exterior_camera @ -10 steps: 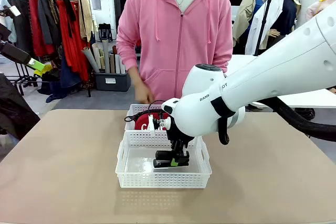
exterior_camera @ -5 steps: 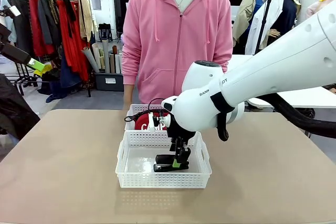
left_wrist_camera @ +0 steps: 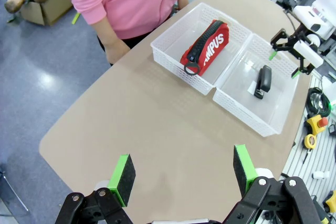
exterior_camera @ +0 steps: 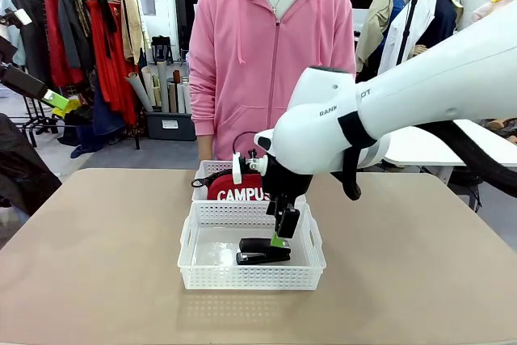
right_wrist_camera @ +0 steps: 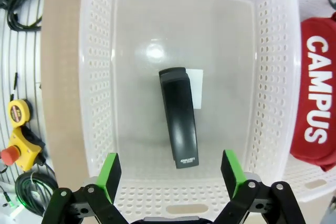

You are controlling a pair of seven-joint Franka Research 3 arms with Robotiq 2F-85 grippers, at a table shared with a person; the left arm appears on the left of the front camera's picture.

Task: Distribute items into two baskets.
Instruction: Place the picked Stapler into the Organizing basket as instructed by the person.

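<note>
The black stapler [exterior_camera: 262,250] [right_wrist_camera: 179,124] lies flat on the bottom of the near white basket [exterior_camera: 250,278] [right_wrist_camera: 97,77]. My right gripper [exterior_camera: 283,228] [right_wrist_camera: 170,174] hangs open just above it, both green pads clear of it. The red CAMPUS pouch [exterior_camera: 241,190] [left_wrist_camera: 206,46] [right_wrist_camera: 314,109] lies in the far basket [exterior_camera: 202,170] [left_wrist_camera: 173,59], which touches the near basket [left_wrist_camera: 247,115]. My left gripper [left_wrist_camera: 182,174] is open and empty, high above the table's left end, far from both baskets.
A person in a pink hoodie [exterior_camera: 271,46] stands at the far edge behind the baskets, arms down. Bare tan tabletop [exterior_camera: 97,264] spreads to either side. Cables and a red emergency button [right_wrist_camera: 18,148] lie off the table edge.
My right gripper has opened, let go of the stapler and risen out of the near basket. The stapler now rests on the basket floor. The person's hand drew back from the far basket.
</note>
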